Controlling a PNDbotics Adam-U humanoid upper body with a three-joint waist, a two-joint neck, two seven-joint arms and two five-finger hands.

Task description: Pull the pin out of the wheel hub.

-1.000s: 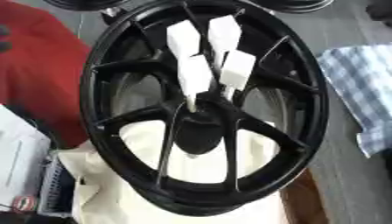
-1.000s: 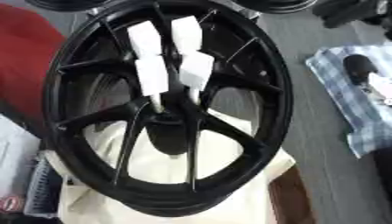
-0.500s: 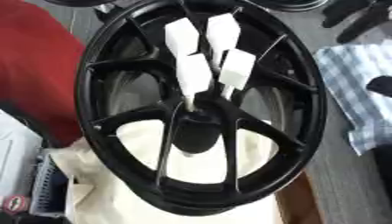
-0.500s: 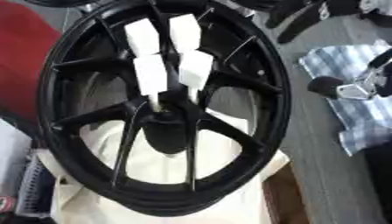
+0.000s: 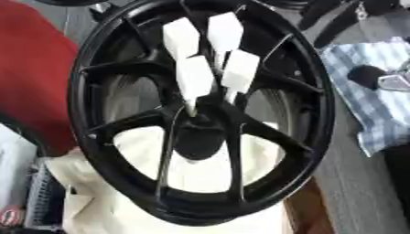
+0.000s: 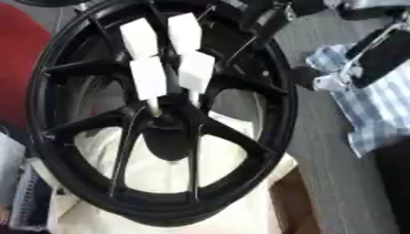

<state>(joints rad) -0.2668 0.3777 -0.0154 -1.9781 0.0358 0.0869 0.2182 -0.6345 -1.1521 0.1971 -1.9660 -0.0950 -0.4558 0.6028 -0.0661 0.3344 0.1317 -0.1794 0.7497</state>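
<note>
The right hand [image 6: 376, 55] hangs to the right of the wheel hub [image 5: 200, 114], over a checked cloth [image 5: 376, 91]; I cannot tell how its fingers sit. This looks like the approach step. Four white-capped pins [image 5: 195, 80] stand in the hub's centre, long axes running up-view. Next, reach in and pinch one.

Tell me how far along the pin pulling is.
Done: nothing that shows. Four white-capped pins stand in the centre of the black wheel, none out of it. In hand: the right hand is over the checked cloth at the right, apart from the wheel; whether its fingers are open I can't tell. The left hand is out of view. Left: reach a pin, grasp it, pull it out.
</note>
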